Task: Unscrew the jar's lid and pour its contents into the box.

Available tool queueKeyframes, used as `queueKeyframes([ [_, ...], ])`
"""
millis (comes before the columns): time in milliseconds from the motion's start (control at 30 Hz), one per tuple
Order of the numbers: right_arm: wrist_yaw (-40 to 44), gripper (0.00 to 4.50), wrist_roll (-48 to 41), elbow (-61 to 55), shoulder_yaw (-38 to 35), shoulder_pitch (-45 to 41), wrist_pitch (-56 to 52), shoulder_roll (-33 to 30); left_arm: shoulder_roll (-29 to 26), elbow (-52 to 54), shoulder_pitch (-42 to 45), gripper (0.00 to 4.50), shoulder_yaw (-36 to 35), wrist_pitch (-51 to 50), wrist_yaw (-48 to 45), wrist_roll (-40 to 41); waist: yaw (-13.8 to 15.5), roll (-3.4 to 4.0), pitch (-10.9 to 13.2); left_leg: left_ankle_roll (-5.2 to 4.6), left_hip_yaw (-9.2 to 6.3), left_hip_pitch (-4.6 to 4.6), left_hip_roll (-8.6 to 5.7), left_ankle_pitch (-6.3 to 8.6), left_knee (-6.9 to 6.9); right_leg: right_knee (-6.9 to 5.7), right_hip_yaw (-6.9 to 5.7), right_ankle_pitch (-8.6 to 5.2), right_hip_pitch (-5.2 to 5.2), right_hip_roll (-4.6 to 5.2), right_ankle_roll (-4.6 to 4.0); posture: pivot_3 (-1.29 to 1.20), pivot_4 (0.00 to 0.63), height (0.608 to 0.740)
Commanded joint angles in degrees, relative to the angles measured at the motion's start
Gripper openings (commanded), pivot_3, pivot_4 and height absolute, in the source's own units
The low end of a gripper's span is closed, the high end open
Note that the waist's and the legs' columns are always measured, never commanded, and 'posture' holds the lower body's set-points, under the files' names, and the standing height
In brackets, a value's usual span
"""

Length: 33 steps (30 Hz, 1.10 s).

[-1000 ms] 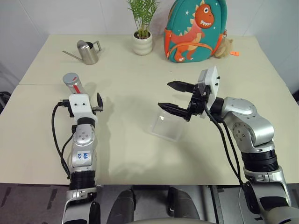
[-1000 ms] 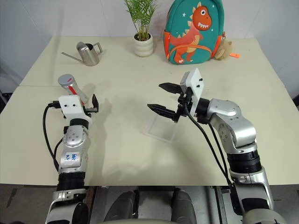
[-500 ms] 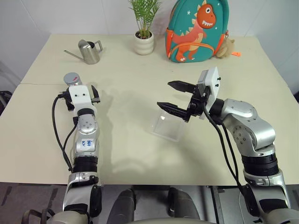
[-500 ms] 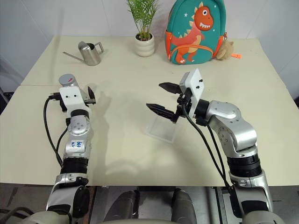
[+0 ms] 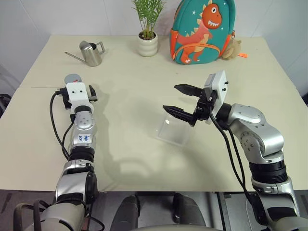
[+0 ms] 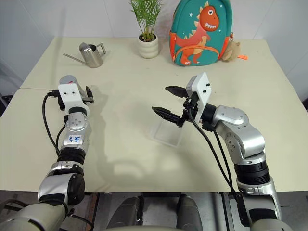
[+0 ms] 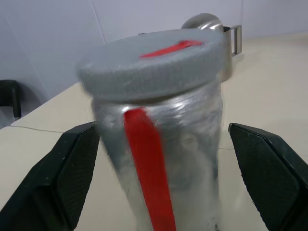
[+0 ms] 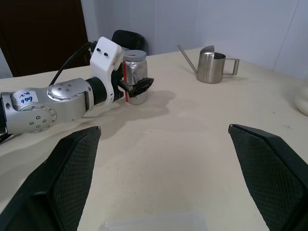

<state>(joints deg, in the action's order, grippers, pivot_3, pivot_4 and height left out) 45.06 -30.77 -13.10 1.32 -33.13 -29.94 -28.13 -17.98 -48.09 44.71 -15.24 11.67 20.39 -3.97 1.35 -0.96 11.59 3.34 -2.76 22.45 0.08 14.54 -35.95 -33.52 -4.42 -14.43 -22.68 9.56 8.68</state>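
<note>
The left gripper (image 7: 159, 192) has pushed forward in the past second and now brackets the jar (image 7: 159, 159), fingers spread wide on either side, not yet closed. The jar stands upright near the table's (image 5: 134, 77) left edge, lid (image 7: 154, 65) still on. The right gripper (image 5: 183, 103) hangs wide open and empty above the box (image 5: 173, 130), mid-table. Grasping looks imminent; unscrewing has not begun.

In the head views the left end effector (image 8: 137, 86) hides most of the jar (image 7: 163, 159).
</note>
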Motion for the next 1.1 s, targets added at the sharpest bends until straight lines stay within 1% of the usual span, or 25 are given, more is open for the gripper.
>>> queueKeyframes([
  [33, -0.73, 4.50, -0.27, -1.98, -2.20, 0.36, 1.44, 0.06, -1.51, -1.73, 1.75, 4.48, -0.03, 2.63, -0.69, 0.64, 0.00, 0.00, 0.00, 0.00, 0.00, 0.00, 0.00, 0.00, 0.00, 0.00, 0.00, 0.00, 0.00, 0.00, 0.00, 0.00, 0.150, 0.740],
  [133, -1.11, 4.50, -0.28, -2.29, -2.22, 0.88, 1.70, 0.19, -2.06, -3.91, 2.55, 4.48, 0.23, 3.60, -2.02, 1.08, -0.04, 0.00, 0.00, 0.00, 0.02, -0.01, 0.00, 0.00, 0.00, -0.01, 0.01, 0.00, 0.00, 0.00, 0.00, 0.00, 0.150, 0.740],
  [233, -1.48, 4.50, -0.24, -2.47, -2.27, 1.28, 1.96, 0.28, -2.39, -5.29, 3.16, 3.90, 0.09, 4.27, -2.29, 1.52, -0.04, 0.00, 0.00, 0.00, 0.02, 0.00, 0.00, 0.01, -0.02, -0.01, 0.01, 0.00, 0.00, 0.00, 0.01, 0.00, 0.150, 0.740],
  [267, -1.59, 4.50, -0.19, -2.38, -2.29, 1.34, 2.16, 0.32, -2.45, -5.60, 3.33, 3.65, 0.14, 4.47, -2.36, 1.62, -0.05, 0.00, 0.00, 0.00, 0.02, 0.00, 0.00, 0.01, -0.02, -0.01, 0.01, 0.00, 0.00, 0.00, 0.01, 0.00, 0.150, 0.740],
  [400, -2.08, 4.50, 0.00, -2.16, -2.62, 1.78, 3.06, 0.29, -2.36, -5.16, 3.48, 2.30, 0.67, 5.39, -2.92, 1.82, -0.03, 0.00, 0.00, 0.00, 0.03, -0.01, 0.00, 0.01, 0.00, 0.00, 0.02, 0.00, 0.00, 0.00, 0.01, 0.00, 0.150, 0.740],
  [433, -2.24, 4.50, 0.03, -2.04, -2.82, 1.97, 3.26, 0.29, -2.20, -4.93, 3.41, 2.02, 0.59, 5.53, -3.00, 2.06, -0.03, -0.01, 0.00, 0.00, 0.03, -0.01, 0.00, 0.01, -0.01, 0.00, 0.02, 0.01, 0.00, 0.00, 0.02, 0.00, 0.150, 0.740],
  [467, -2.36, 4.50, 0.18, -1.90, -3.00, 2.30, 3.56, 0.21, -2.03, -4.33, 3.11, 1.94, 0.41, 5.84, -3.23, 2.43, -0.02, -0.01, 0.00, 0.00, 0.04, 0.00, 0.00, 0.01, -0.01, 0.00, 0.02, 0.01, 0.00, 0.00, 0.02, 0.00, 0.150, 0.740],
  [567, -2.51, 4.50, 0.43, -1.99, -3.43, 3.53, 4.17, -0.13, -1.17, -0.44, 1.46, 1.94, -0.88, 7.38, -7.24, 5.91, -0.02, -0.01, 0.00, 0.00, 0.04, 0.00, 0.00, 0.01, -0.02, 0.00, 0.02, 0.01, 0.00, 0.00, 0.02, 0.00, 0.150, 0.740],
  [600, -2.55, 4.50, 0.46, -2.32, -3.57, 3.89, 4.15, -0.21, -1.43, 2.25, 0.36, 1.94, -0.48, 7.62, -10.04, 6.85, -0.06, -0.01, 0.00, 0.01, 0.04, 0.00, 0.00, 0.01, -0.02, 0.00, 0.02, 0.01, 0.00, 0.00, 0.02, 0.00, 0.150, 0.740],
  [667, -2.77, 4.50, 0.33, -3.16, -3.82, 4.25, 3.93, -0.41, -1.23, 9.06, -1.77, 1.94, -0.24, 6.04, -19.43, 12.28, -0.19, -0.01, 0.00, 0.02, 0.05, 0.00, 0.01, 0.02, -0.01, 0.01, 0.03, 0.01, 0.00, 0.00, 0.02, 0.00, 0.150, 0.740],
  [733, -3.53, 4.50, -0.40, -4.15, -4.07, 3.56, 2.90, -0.37, -1.54, 17.39, -4.13, 1.94, 0.90, -0.21, -31.54, 19.66, -0.24, -0.01, 0.00, 0.05, 0.08, 0.00, 0.03, 0.03, -0.01, 0.02, 0.04, 0.01, -0.02, 0.00, 0.02, 0.00, 0.150, 0.740],
  [800, -4.94, 4.50, -1.58, -5.49, -3.91, 1.38, 0.79, 0.14, -4.52, 28.15, -7.52, 1.94, 3.46, -10.70, -43.46, 26.61, -0.46, 0.00, 0.01, 0.05, 0.10, 0.01, 0.03, 0.03, -0.03, 0.00, 0.07, 0.01, -0.03, 0.00, 0.02, 0.00, 0.150, 0.740],
  [833, -5.55, 4.50, -2.32, -6.09, -3.70, 0.11, -0.38, 0.50, -6.33, 32.41, -8.76, 1.94, 4.29, -15.19, -47.92, 29.29, -0.66, 0.01, 0.01, 0.05, 0.11, 0.01, 0.04, 0.03, -0.03, -0.02, 0.09, 0.01, -0.05, 0.00, 0.01, 0.00, 0.150, 0.740],
  [967, -6.45, 4.50, -8.69, -8.46, -3.25, -4.99, -7.19, 2.10, -13.43, 43.67, -11.02, 1.94, 5.70, -30.22, -60.14, 38.25, -1.69, 0.01, 0.01, 0.01, 0.11, -0.03, 0.14, 0.06, -0.05, -0.10, 0.12, -0.02, -0.07, -0.09, -0.05, 0.00, 0.150, 0.740],
  [1033, -7.10, 4.50, -9.35, -8.73, -2.43, -7.29, -9.57, 2.24, -15.81, 48.22, -11.70, 1.94, 6.45, -35.20, -65.35, 41.90, -1.67, 0.03, 0.02, -0.15, 0.11, -0.05, 0.26, 0.17, -0.04, -0.14, 0.12, -0.05, -0.07, -0.19, -0.12, 0.00, 0.150, 0.740],
  [1100, -7.80, 4.50, -9.64, -7.77, -0.45, -11.52, -12.50, 3.28, -17.01, 51.25, -12.02, 1.94, 8.10, -37.38, -68.74, 42.67, -1.62, 0.05, 0.03, -0.14, 0.11, -0.07, 0.32, 0.19, -0.04, -0.16, 0.13, -0.08, -0.07, -0.25, -0.17, 0.00, 0.150, 0.740],
])
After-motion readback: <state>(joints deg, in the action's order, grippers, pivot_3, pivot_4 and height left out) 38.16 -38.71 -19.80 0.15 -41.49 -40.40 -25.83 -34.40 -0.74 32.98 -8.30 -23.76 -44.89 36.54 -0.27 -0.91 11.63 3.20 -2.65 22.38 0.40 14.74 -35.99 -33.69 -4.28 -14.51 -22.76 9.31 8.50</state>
